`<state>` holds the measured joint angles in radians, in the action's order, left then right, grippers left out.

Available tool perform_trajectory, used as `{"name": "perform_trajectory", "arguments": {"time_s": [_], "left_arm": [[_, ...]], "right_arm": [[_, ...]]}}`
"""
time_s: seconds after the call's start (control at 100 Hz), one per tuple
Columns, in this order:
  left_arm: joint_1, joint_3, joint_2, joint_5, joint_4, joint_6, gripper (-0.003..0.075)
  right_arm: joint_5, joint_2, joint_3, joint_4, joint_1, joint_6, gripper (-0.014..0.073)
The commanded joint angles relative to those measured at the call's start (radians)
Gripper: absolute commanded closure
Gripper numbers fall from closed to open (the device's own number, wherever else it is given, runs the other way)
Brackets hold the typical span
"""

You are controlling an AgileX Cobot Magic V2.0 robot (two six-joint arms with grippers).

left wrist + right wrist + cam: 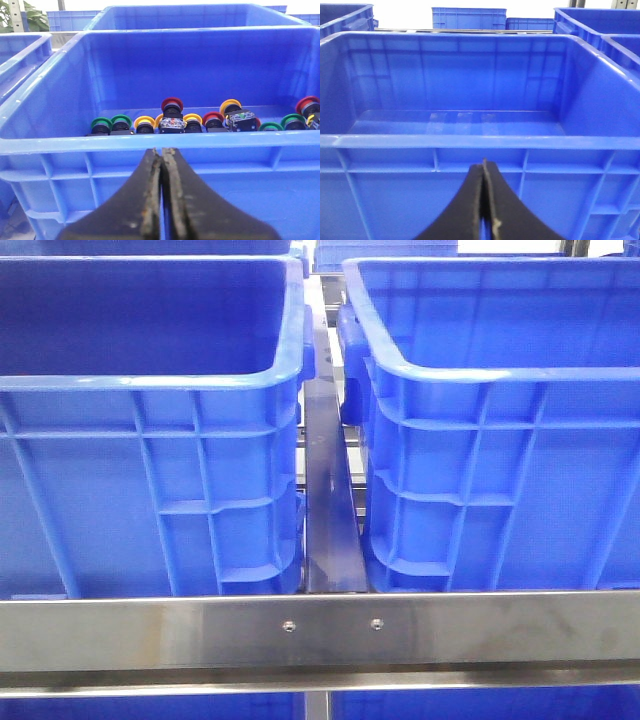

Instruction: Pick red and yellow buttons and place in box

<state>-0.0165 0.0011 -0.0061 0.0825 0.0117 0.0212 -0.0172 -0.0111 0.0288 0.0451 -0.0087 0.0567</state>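
Observation:
In the left wrist view, a blue crate (150, 141) holds a row of push buttons on its floor, among them a red button (172, 104) and a yellow button (144, 121). My left gripper (163, 150) is shut and empty, outside that crate's near wall, just below the rim. The right wrist view shows the box (470, 141), an empty blue crate. Before its near wall my right gripper (484, 162) is shut with nothing in it. The front view shows both crates, left (150, 380) and right (480, 370), with their floors hidden and no gripper in sight.
Green buttons (101, 123) and more red and yellow ones lie in the same row. A steel rail (320, 630) runs across in front of the crates. A dark metal bar (328, 500) fills the gap between them. More blue crates (468, 18) stand behind.

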Motion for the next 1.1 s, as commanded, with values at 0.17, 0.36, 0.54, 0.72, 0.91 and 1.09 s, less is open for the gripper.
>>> {"name": "perform_trajectory", "arguments": {"time_s": [0.17,0.36,0.54,0.72,0.91,1.09], "left_arm": [[-0.004,0.053,-0.031,-0.088,0.000,-0.012,0.0740],[-0.004,0.053,-0.031,-0.131,0.000,-0.012,0.0740],[-0.004,0.010,-0.031,-0.135,0.000,-0.012,0.0740],[-0.004,-0.062,-0.031,-0.110,0.000,-0.012,0.0740],[-0.004,-0.165,-0.029,0.014,0.000,-0.012,0.0740],[-0.004,-0.297,0.013,0.186,0.000,-0.010,0.0740]], "right_arm": [[0.075,-0.022,-0.016,0.005,-0.003,0.001,0.0663],[0.075,-0.022,-0.016,0.005,-0.003,0.001,0.0663],[0.075,-0.022,-0.016,0.005,-0.003,0.001,0.0663],[0.075,-0.022,-0.016,0.005,-0.003,0.001,0.0663],[0.075,-0.022,-0.016,0.005,-0.003,0.001,0.0663],[0.075,-0.022,-0.016,0.005,-0.003,0.001,0.0663]]}}
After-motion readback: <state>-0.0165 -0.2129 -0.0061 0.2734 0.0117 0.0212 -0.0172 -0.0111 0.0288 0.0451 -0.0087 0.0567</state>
